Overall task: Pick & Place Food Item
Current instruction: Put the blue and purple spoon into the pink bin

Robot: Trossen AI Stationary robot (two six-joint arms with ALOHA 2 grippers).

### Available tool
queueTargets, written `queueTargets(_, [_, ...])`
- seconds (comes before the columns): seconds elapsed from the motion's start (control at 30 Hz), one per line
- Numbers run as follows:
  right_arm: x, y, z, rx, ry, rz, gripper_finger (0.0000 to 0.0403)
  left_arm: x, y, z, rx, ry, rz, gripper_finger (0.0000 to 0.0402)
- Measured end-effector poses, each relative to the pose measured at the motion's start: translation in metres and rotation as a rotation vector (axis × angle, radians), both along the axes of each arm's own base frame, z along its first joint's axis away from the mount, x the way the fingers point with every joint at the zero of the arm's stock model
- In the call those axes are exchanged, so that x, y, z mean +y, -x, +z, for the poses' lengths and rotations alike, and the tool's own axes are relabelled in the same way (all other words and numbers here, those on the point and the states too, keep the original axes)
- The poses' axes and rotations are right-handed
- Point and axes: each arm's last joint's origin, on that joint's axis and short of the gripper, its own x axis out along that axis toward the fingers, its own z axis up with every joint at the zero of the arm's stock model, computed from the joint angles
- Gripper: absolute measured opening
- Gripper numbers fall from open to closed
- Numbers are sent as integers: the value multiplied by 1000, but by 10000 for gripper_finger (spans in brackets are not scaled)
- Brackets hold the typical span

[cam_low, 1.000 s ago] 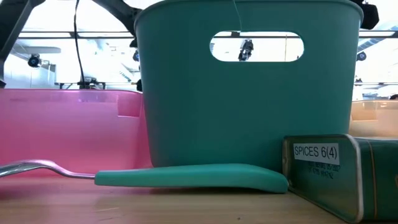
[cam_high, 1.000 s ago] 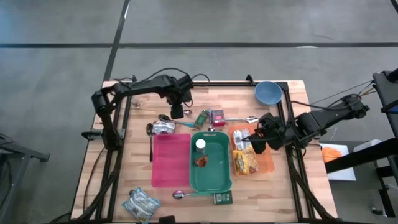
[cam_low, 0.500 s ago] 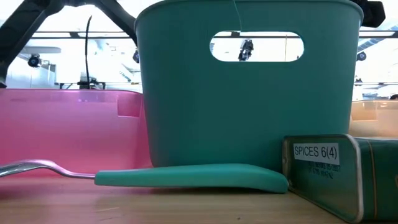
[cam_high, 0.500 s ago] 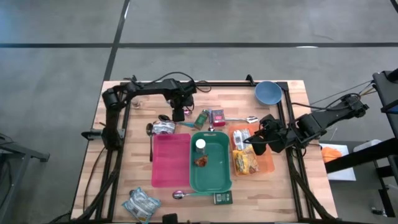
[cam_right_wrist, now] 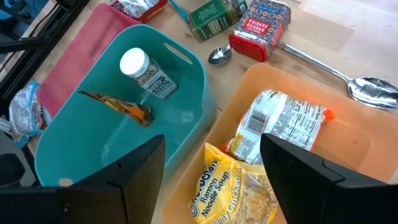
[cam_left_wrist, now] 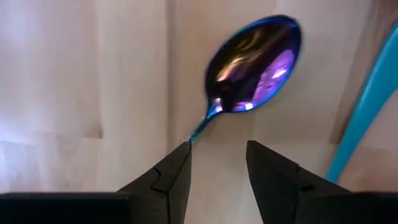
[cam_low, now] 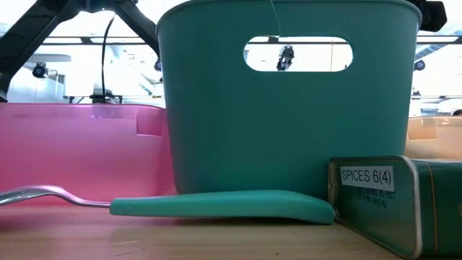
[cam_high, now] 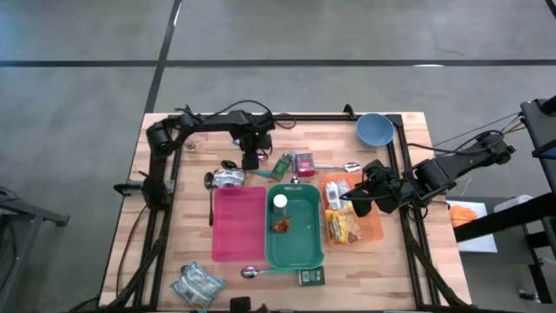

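Food items: a ramen noodle packet (cam_right_wrist: pixel 239 190) and a second noodle packet (cam_right_wrist: pixel 283 121) are lying in the orange bin (cam_right_wrist: pixel 348 162), touching each other; a spice jar (cam_right_wrist: pixel 146 71) and a small orange-brown wrapped item (cam_right_wrist: pixel 121 107) are sitting in the teal bin (cam_right_wrist: pixel 81 143).
Handling, as a judgement: the packets are looking light, crinkly and slippery, with brittle noodles inside, so a gentle pinch across a sealed edge or the narrow width is seeming safest; the jar is looking stiff and smooth, best taken around its body below the white cap.
Right tool (cam_high: pixel 360 202): hovering over the orange bin with its fingers spread apart, holding nothing, looking down on both packets.
Left tool (cam_left_wrist: pixel 214 165): hanging low over the surface (cam_high: pixel 174 252) near the far edge, fingers partly apart and empty, pointing at an iridescent spoon (cam_left_wrist: pixel 252 68) whose handle is running under the left fingertip.
Also present: a pink bin (cam_high: pixel 239 223) is sitting beside the teal one, a red tin (cam_right_wrist: pixel 261 28) and a green tin (cam_right_wrist: pixel 214 18) are lying beyond it, and a blue bowl (cam_high: pixel 374 129) is standing at the far corner.
Spoon: not food, so it is seeming an unlikely target.
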Motion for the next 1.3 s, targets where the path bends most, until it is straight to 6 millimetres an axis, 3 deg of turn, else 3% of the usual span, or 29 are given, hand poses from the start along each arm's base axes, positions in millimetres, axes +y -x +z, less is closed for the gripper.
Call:
queueTargets(0.27, [0,0,0,-4,-4,-3,258,-1,-1,-10,12,78,24,142])
queueTargets(0.6, [1,-1,1,-19,-10,-3,258,-4,-1,-8,37,160,95,7])
queueTargets(0.8, [1,-1,1,-19,-10,1,258,-1,-5,6,41,133,164,17])
queueTargets(1.0, [1,-1,1,-18,-9,5,258,-3,-5,28,30,99,41,35])
queueTargets(1.3, [2,-1,1,-21,-14,2,258,4,-13,27,-22,16,-15,144])
